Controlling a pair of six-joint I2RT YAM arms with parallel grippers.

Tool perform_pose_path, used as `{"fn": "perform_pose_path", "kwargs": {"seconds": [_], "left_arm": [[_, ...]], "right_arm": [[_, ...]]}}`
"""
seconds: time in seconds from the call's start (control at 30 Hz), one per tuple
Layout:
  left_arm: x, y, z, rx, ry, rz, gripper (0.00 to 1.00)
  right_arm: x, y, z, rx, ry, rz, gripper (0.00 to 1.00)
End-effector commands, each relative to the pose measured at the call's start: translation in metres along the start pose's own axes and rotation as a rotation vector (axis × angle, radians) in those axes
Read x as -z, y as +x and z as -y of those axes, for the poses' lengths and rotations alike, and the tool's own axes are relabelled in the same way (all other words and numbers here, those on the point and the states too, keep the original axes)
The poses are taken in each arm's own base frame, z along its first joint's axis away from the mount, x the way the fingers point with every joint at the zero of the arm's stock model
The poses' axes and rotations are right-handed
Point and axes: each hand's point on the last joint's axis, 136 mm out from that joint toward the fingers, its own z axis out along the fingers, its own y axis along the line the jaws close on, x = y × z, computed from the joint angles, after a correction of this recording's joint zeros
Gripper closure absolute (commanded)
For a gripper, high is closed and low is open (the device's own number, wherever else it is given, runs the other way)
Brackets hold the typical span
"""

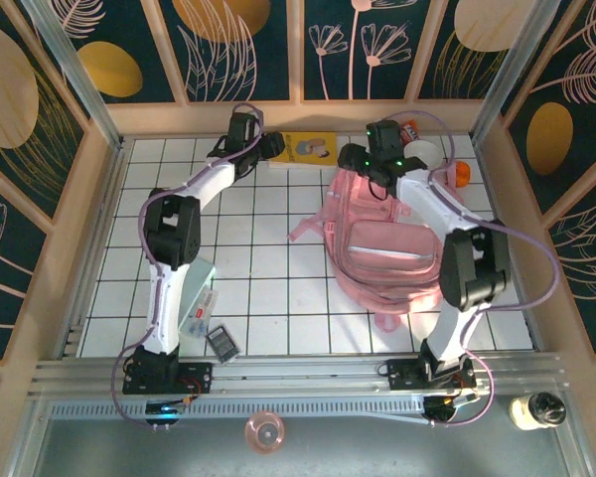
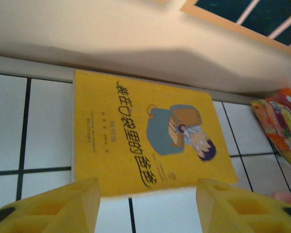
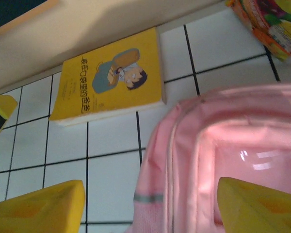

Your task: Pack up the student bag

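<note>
The student bag, a large pink backpack, lies flat on the tiled table right of centre; its top end also appears in the right wrist view. My right gripper hangs open over that top left edge, with fabric under the gap and neither finger pressing on it. A yellow picture book lies flat against the back wall. My left gripper stands open just short of the book's near edge, with nothing between its fingers.
A colourful snack packet lies right of the book. A white cup and an orange item sit at the back right. A clear pouch and a calculator lie front left. The wooden wall stands right behind the book.
</note>
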Motion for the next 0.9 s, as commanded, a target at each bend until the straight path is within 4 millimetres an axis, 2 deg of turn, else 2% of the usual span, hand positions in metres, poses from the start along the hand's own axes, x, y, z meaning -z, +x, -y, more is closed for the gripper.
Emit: {"fn": "perform_pose_path", "kwargs": {"seconds": [0.0,0.1,0.2,0.3,0.47,0.67,0.87], "left_arm": [[-0.016,-0.003,-0.013,0.062,-0.051,-0.014,0.47],[-0.029,-0.001,-0.021,0.07,-0.083,-0.02,0.47],[-0.04,0.006,-0.029,0.057,-0.111,-0.048,0.5],[-0.047,0.015,-0.037,0.044,-0.138,-0.077,0.52],[-0.053,0.031,-0.055,0.009,-0.2,-0.12,0.56],[-0.055,0.049,-0.077,-0.078,-0.288,-0.186,0.67],[-0.043,0.069,-0.1,-0.182,-0.387,-0.283,0.77]], "right_arm": [[-0.021,-0.039,-0.016,0.032,-0.046,0.121,0.29],[-0.05,-0.035,-0.024,0.033,-0.076,0.084,0.29],[-0.075,-0.031,-0.017,0.021,-0.036,0.071,0.34],[-0.1,-0.026,-0.006,0.019,-0.001,0.072,0.35],[-0.144,-0.006,-0.008,0.037,-0.025,0.003,0.35],[-0.172,0.011,-0.022,0.091,-0.078,-0.054,0.37],[-0.186,0.026,-0.031,0.137,-0.094,-0.103,0.37]]}}
